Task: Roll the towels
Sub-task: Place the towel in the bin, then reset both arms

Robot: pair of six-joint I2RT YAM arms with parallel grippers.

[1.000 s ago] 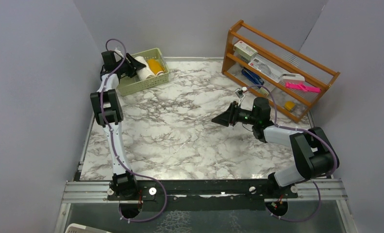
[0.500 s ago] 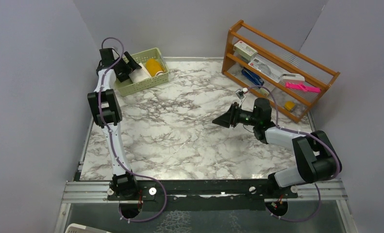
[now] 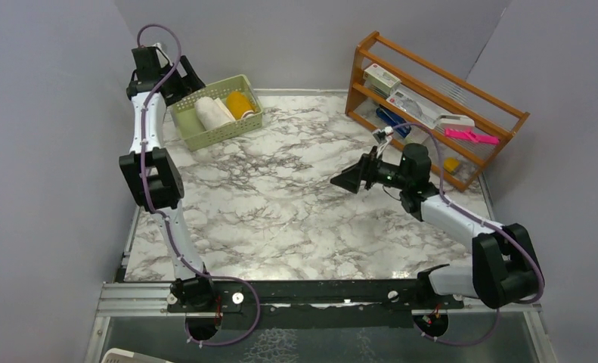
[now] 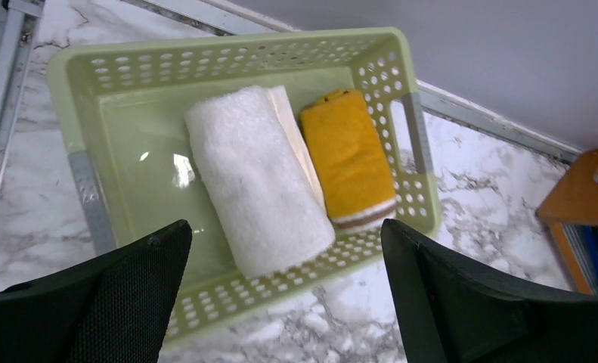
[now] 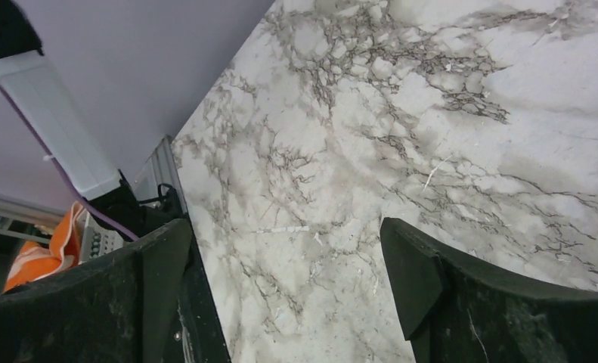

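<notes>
My left gripper (image 4: pixel 284 249) hangs above the basket (image 4: pixel 205 53), fingers spread wide and holding nothing. The white towel (image 4: pixel 254 197), rolled, lies straight below the gap between them. The yellow towel (image 4: pixel 348 162), also rolled, touches it on the right-finger side. Both long axes run roughly crosswise to the line between my fingers. The right gripper (image 5: pixel 284 249), also wide and empty, is well apart over the table (image 5: pixel 401 113), so the left is nearer.

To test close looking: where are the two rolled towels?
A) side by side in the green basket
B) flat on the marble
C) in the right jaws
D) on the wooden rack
A: the white towel and the yellow towel lie rolled, side by side, inside the green basket.
</notes>
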